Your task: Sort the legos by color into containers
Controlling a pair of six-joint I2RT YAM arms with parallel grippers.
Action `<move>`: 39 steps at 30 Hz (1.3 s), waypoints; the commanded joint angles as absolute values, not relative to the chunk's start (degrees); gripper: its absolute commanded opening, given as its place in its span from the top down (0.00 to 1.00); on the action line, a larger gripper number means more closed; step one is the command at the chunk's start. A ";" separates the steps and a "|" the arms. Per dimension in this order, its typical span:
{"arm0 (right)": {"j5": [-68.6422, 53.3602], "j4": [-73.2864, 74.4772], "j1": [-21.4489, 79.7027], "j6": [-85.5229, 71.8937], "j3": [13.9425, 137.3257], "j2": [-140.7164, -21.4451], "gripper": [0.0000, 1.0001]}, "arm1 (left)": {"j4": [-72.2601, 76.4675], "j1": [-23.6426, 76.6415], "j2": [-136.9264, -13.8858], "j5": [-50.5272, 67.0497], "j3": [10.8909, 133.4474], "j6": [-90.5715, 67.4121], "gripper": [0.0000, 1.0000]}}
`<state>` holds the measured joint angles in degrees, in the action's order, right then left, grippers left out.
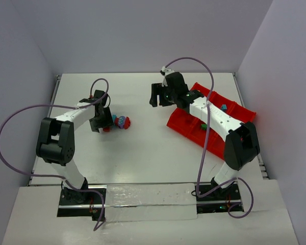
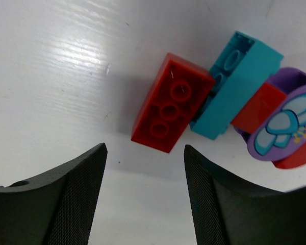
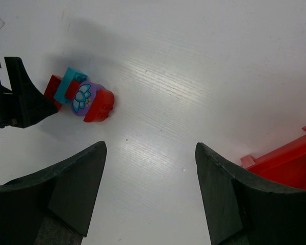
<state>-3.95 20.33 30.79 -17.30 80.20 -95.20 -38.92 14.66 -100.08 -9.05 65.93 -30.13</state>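
The loose legos lie in one tight cluster point(image 1: 121, 122) on the white table, left of centre. In the left wrist view they are a red three-stud brick point(image 2: 172, 102), a teal brick point(image 2: 234, 84) touching it, a small red piece point(image 2: 260, 107) and a rounded purple piece point(image 2: 285, 125). My left gripper point(image 2: 144, 150) is open and low over the table. The red brick lies just beyond its fingertips, with nothing between them. My right gripper point(image 3: 149, 148) is open and empty above bare table, between the cluster point(image 3: 81, 97) and the red tray of containers point(image 1: 186, 125). That tray holds a green brick point(image 1: 204, 125) and a teal one point(image 1: 223, 107).
The right arm point(image 1: 209, 109) stretches across the tray and hides part of its compartments. A tray corner point(image 3: 290, 163) shows at the right of the right wrist view. Walls close in the table at the back and both sides. The left arm's purple cable point(image 1: 20, 117) loops out to the left.
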 commanded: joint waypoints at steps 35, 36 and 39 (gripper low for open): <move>1.42 20.06 30.51 -17.14 79.51 -90.06 0.22 | -39.46 17.10 -93.96 -4.90 82.88 -26.46 1.00; 1.91 19.04 30.17 -17.47 78.79 -87.67 0.22 | -40.04 19.63 -94.79 -3.92 86.96 -26.46 1.00; 2.90 17.84 28.41 -18.19 75.55 -83.07 0.22 | -42.01 25.04 -98.60 -2.43 94.81 -26.81 1.00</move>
